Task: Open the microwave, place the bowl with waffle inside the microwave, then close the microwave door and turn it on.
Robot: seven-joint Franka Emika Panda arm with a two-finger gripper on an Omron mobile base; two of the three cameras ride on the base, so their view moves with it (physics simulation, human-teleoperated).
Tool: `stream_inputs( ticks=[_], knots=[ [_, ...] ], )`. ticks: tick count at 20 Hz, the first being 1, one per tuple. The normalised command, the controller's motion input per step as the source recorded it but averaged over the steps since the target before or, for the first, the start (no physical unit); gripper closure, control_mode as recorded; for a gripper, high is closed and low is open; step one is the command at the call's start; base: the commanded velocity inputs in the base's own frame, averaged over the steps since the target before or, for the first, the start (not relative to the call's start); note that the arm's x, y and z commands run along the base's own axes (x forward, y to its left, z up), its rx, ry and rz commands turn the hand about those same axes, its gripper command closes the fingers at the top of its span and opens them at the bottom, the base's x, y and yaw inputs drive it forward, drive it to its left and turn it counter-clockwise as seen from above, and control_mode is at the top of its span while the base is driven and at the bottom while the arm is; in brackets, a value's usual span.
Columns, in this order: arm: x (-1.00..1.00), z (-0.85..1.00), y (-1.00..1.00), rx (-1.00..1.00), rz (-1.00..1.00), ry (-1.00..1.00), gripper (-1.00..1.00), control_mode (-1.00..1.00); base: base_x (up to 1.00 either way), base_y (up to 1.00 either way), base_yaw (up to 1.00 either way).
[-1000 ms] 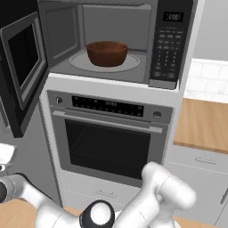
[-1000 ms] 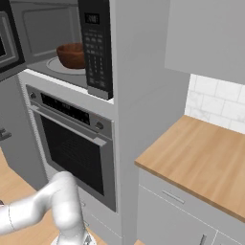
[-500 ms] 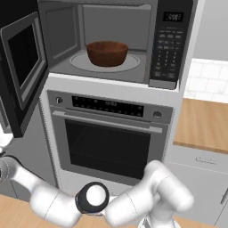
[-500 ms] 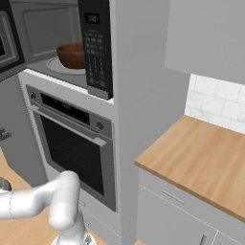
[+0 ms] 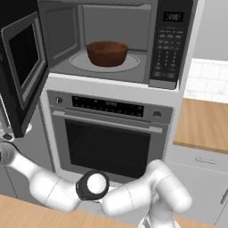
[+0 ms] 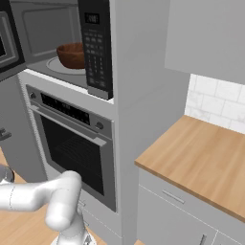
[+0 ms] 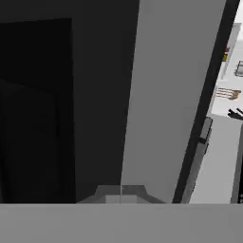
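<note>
The microwave [image 5: 111, 40] stands open, and the dark reddish-brown bowl [image 5: 107, 52] sits on its glass turntable [image 5: 133, 62]; the same bowl [image 6: 72, 53] shows past the keypad edge. The waffle is hidden inside the bowl. The microwave door [image 5: 22, 71] is swung out to the left. My arm stretches low and left, its wrist [image 5: 5, 153] just below the door's bottom edge. In the hand view my gripper [image 7: 121, 193] is shut on nothing, close to a dark panel and a grey surface.
A steel-trimmed oven [image 5: 107, 138] with a horizontal handle sits under the microwave. The keypad panel [image 5: 167, 49] is on the microwave's right. A wooden counter [image 6: 201, 158] with drawers below and a white tile backsplash lies to the right.
My arm has lifted and reached further left, bringing the hand behind the open door. The bowl and the door have not moved.
</note>
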Motion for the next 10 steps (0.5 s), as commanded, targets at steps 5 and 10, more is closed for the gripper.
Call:
stream_inputs(
  ticks=[5,10],
  knots=[
    [0.13,0.33,-1.00,0.51,-0.02,-0.14,1.00,-1.00,0.00,0.00,0.00],
    [0.49,0.72,-1.00,0.49,0.00,-0.04,1.00,-1.00,0.00,0.00,0.00]
  ],
)
